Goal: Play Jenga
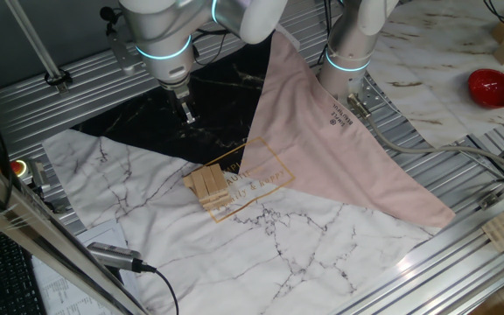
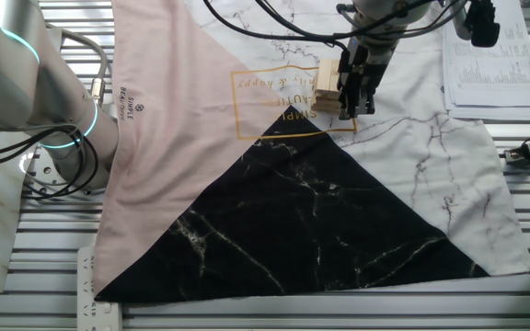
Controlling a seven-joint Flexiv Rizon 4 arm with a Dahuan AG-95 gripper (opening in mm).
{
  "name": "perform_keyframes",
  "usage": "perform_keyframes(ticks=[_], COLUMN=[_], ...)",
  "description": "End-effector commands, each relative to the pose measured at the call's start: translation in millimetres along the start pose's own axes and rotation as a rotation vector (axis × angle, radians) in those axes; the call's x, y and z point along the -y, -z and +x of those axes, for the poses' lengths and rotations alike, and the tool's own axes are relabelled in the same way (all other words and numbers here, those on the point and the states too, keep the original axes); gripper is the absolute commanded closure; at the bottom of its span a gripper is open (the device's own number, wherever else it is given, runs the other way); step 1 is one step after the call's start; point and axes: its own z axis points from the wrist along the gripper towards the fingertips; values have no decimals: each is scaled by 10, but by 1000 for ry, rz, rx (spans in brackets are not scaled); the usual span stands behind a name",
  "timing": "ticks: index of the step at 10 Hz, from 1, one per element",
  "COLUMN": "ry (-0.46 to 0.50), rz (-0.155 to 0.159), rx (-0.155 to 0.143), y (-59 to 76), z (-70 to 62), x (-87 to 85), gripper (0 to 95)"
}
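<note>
The Jenga stack (image 1: 208, 185) is sitting low on the marbled white part of the cloth (image 1: 261, 254) covering the desk (image 1: 462, 254), at the gold-printed frame where the pink, black and white panels are meeting. The end effector (image 1: 187, 115) is hanging over the black panel, apart from the blocks, its fingers (image 2: 357, 87) pointing down and grasping nothing; whether they are released or clenched, I cannot tell.

The arm reaches in from the far side in one fixed view, its wrist pointing straight down. The gripper (image 1: 187, 114) (image 2: 357, 99) hangs vertical, its two thin fingers (image 1: 185, 111) pointing down, though whether there is a gap between them I cannot tell.
</note>
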Motion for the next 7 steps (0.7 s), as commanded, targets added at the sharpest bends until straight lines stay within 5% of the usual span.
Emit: perform_keyframes(ticks=[1, 7], ry=[-1, 4], rz=[1, 6], rx=[1, 0], y=[-1, -4], z=[0, 6], x=[0, 0], gripper=[950, 950])
